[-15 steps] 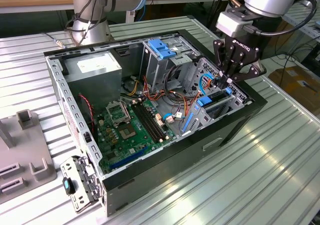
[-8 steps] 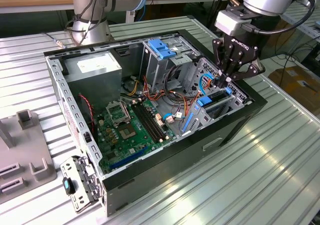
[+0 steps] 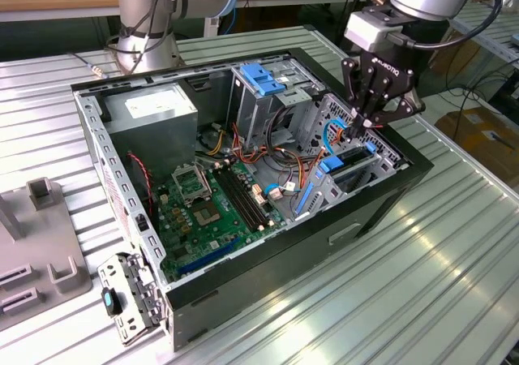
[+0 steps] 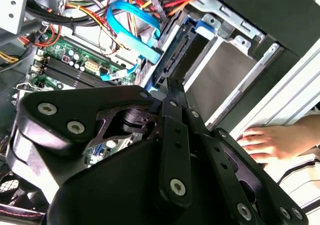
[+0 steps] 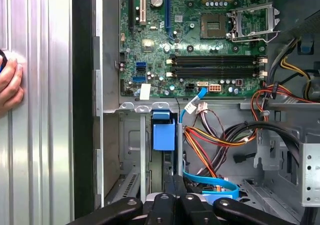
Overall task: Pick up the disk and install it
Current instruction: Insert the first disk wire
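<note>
The disk [image 3: 353, 165] stands on edge in the drive bay at the open computer case's end on the exterior view's right, its blue rails showing at both ends. My gripper [image 3: 365, 125] hangs straight above it, fingers shut together to a point, tips at or just over the disk's upper edge. In the second wrist view the shut gripper [image 4: 172, 83] points at the dark, blue-railed disk edge [image 4: 168, 60]. In the first wrist view the gripper [image 5: 175, 181] sits over the slot below a blue rail end [image 5: 163, 133]. I cannot tell whether the tips touch the disk.
The case [image 3: 389, 195] holds a green motherboard [image 3: 207, 211], loose cables [image 3: 280, 170] and a grey cage with a blue latch [image 3: 263, 77]. A blue flat cable [image 4: 132, 20] loops near the bay. A person's hand [image 4: 265, 142] rests on the ribbed table beside the case. A grey fixture [image 3: 45, 259] stands left.
</note>
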